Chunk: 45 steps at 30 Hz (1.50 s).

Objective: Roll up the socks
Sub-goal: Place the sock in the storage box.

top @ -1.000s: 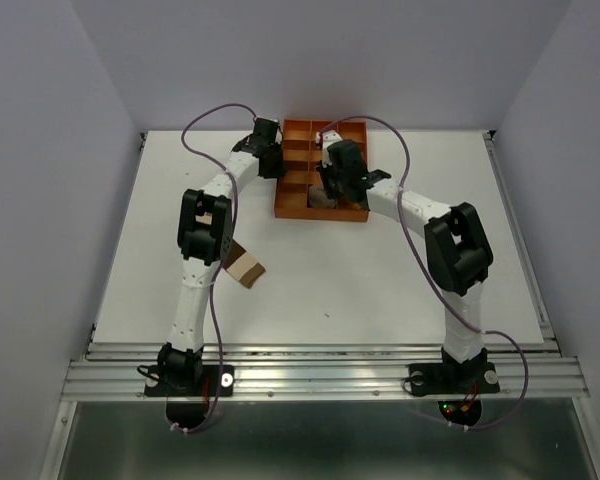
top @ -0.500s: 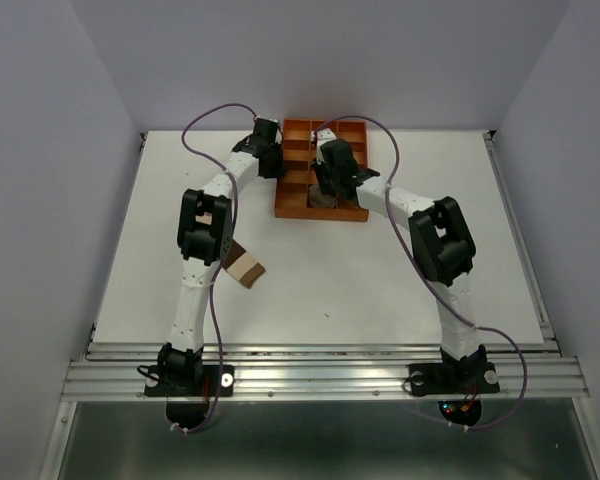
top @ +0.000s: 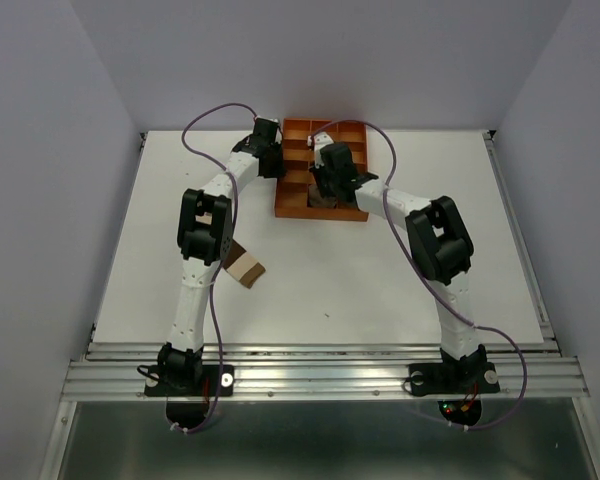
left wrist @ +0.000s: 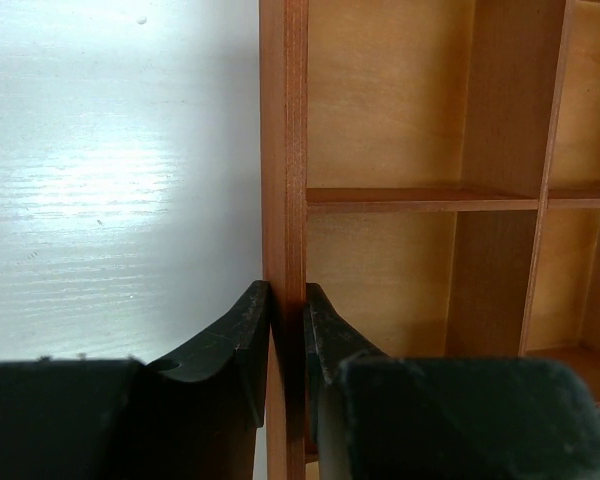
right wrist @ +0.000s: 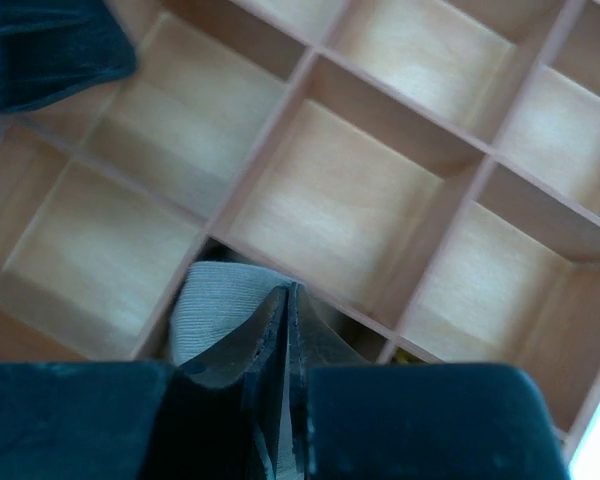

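- Right wrist view: the taupe sock [right wrist: 215, 305] lies bunched in one of the near compartments of the orange tray [right wrist: 350, 200]. Its ribbed fabric sits against a divider. How tightly it is rolled cannot be told from here.
- It looks light, soft and limp, so it would probably sag or come unrolled if only one layer were pinched. A hold across the whole bundle at the thick ribbed fold seems the safest. The knit is neither slippery nor fragile, though it could snag on a compartment wall.
- The top external view shows a tan-and-brown sock [top: 246, 268] on the bench [top: 380, 270], beside the left arm and well apart from the tray.
- The right end effector [right wrist: 285, 295] has its fingers pressed almost together. Its tips reach down to the taupe sock at the compartment's edge. Whether a fold of fabric is caught between them cannot be told.
- The left end effector [left wrist: 287, 305] pinches the tray's outer wall, with one finger outside over the bench and one inside. This probably steadies the tray.
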### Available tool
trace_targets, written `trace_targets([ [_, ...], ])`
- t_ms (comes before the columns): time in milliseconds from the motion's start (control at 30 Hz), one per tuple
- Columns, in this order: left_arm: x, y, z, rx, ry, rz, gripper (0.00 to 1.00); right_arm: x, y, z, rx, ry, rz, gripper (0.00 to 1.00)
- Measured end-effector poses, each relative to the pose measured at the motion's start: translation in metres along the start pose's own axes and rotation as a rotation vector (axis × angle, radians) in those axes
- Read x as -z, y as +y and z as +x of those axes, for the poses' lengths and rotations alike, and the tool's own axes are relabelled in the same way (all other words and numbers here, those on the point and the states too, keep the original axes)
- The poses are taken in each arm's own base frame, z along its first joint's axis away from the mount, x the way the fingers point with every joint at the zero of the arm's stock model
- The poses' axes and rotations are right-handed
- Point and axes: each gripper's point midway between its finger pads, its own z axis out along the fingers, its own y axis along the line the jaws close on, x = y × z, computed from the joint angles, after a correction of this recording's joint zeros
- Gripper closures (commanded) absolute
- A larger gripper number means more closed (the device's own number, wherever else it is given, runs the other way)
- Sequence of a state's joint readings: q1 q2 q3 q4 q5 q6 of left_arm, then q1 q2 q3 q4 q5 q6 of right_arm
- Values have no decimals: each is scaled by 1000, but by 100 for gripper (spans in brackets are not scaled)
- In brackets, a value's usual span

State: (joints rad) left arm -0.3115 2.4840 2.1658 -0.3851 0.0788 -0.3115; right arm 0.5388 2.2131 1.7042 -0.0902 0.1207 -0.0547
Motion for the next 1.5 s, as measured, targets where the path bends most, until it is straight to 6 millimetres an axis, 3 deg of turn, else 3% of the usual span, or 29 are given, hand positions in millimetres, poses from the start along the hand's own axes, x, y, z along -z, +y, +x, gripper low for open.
trace_targets([
  [233,0,0,0,0,0,0,100,-1,18,9,3,9,-106,93],
  [433,0,0,0,-2,0,0,100,-3,21,13,0,2,-122,89],
  [700,0,0,0,-2,0,0,100,-4,5,12,-23,-2,-20,78],
  [967,0,0,-1,1,-2,0,99,-1,-10,6,-17,7,67,73],
  [1133,0,0,-1,7,-3,0,90,7,-16,-10,-18,-21,85,67],
  [1300,0,0,-1,9,-4,0,86,31,-23,-43,-41,-87,108,56],
  [1500,1,1,-1,14,-7,-1,61,65,-30,-85,-95,-186,125,39],
])
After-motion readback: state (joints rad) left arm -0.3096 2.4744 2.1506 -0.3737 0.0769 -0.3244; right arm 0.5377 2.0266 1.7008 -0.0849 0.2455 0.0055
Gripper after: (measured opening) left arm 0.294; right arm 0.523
